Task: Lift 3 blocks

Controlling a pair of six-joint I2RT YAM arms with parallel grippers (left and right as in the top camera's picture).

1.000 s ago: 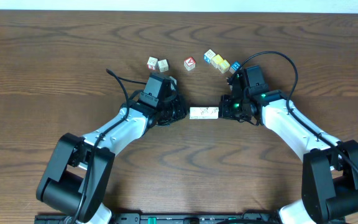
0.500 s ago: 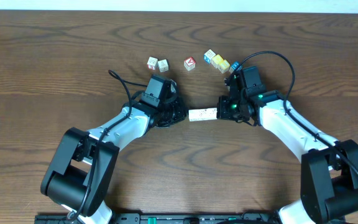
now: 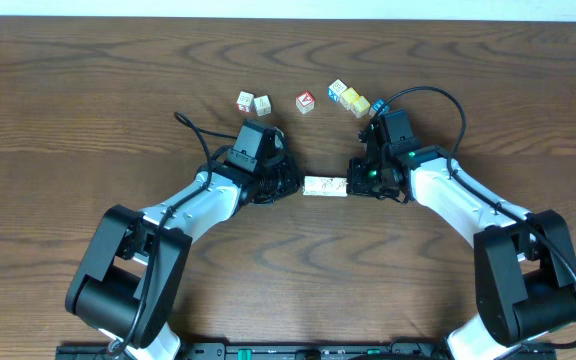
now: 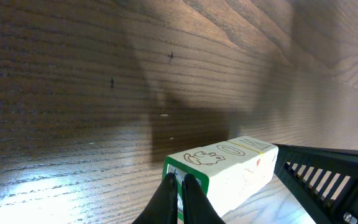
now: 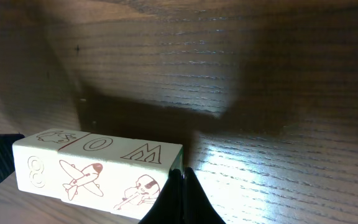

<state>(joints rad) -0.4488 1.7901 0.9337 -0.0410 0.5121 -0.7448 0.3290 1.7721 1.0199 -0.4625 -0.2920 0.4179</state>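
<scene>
Row of three cream blocks [image 3: 326,185] end to end at mid surface [image 3: 88,100], squeezed between left tool [image 4: 179,190] and right tool [image 5: 180,186]. Both closed, fingers together, tips pressed against opposite ends. Coloured cubes [image 3: 306,101] scattered farther back.

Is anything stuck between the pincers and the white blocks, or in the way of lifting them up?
Nothing visible is. The shut left pincer meets one end of the row of blocks, and the shut right pincer meets the other. The coloured cubes lie farther back, apart from the row.
</scene>
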